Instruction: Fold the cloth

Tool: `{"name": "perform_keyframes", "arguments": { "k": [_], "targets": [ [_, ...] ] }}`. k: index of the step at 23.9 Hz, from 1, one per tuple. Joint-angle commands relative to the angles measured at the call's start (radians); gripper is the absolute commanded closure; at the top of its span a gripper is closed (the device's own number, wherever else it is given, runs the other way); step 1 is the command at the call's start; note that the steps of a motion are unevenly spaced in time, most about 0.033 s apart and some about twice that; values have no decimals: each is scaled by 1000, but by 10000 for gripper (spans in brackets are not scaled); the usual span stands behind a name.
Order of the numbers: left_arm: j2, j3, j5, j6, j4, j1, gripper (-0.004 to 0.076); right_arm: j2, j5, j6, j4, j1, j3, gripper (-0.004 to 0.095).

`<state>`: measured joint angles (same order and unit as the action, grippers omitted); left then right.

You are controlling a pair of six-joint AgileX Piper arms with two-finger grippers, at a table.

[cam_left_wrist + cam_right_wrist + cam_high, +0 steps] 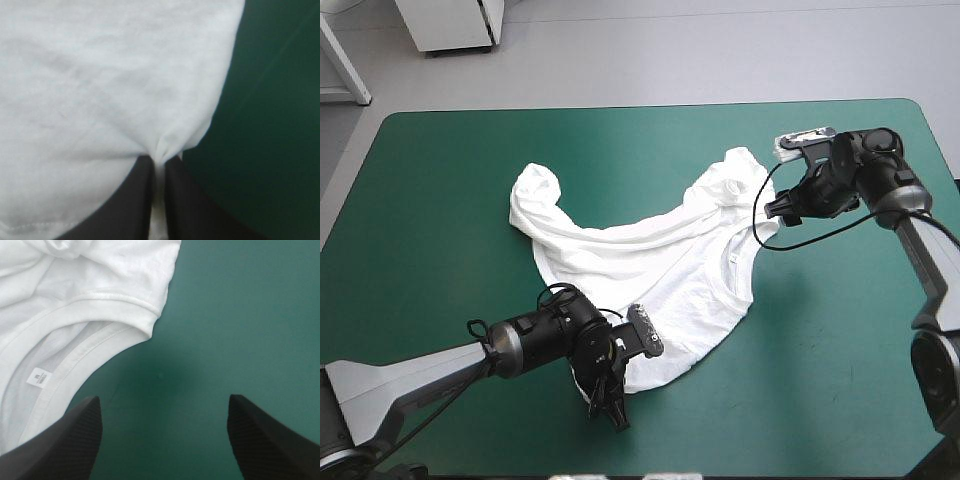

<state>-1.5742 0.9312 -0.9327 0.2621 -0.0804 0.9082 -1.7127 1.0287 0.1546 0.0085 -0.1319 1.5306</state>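
- Left hand [159, 160] is clenched on the near edge of the T-shirt [660, 255], a pinch of white cloth puckered between its black fingers [135, 200].
- Right hand [162, 402] is released, its fingers wide apart over bare teal-green surface [240, 315] just beside the T-shirt's collar [110, 299].
- T-shirt lies rumpled near the middle of the surface, with one sleeve [535, 190] bunched at its far left end and a small label [39, 377] showing inside the collar.
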Motion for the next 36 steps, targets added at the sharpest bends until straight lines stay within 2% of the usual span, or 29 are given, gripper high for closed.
{"name": "perform_keyframes", "arguments": {
  "k": [1,5,7,11,15,19,22,23,25,29,33,36],
  "targets": [
    [-25,-6,-8,-3,-116,11,731,-43,-52,3,5,-1,67,248],
    [-25,-6,-12,-5,-121,11,734,-191,-92,3,46,-1,220,248],
    [-25,-6,-12,-1,-138,11,734,-288,-72,-13,57,-1,329,247],
    [-25,-6,-12,-6,-145,11,734,-368,-64,-16,70,-1,390,249],
    [-25,-6,-8,-6,-147,11,734,-413,-53,-16,79,-1,393,293],
    [-25,-6,-4,-6,-145,11,734,-431,-34,-3,90,-8,393,459],
    [-25,-6,2,-6,-145,11,734,-448,-18,39,122,-20,391,665],
    [-25,-6,4,-6,-145,11,734,-456,-11,55,156,-24,391,763],
    [-25,-6,6,-6,-141,11,734,-470,8,97,207,-32,391,897],
    [-17,4,-10,-58,-71,9,734,-479,57,95,248,-40,390,919],
    [109,101,-137,-144,29,5,734,-388,98,77,219,-34,390,920],
    [266,300,-267,-268,142,5,734,-242,128,64,226,-15,390,921]
  ]
}}
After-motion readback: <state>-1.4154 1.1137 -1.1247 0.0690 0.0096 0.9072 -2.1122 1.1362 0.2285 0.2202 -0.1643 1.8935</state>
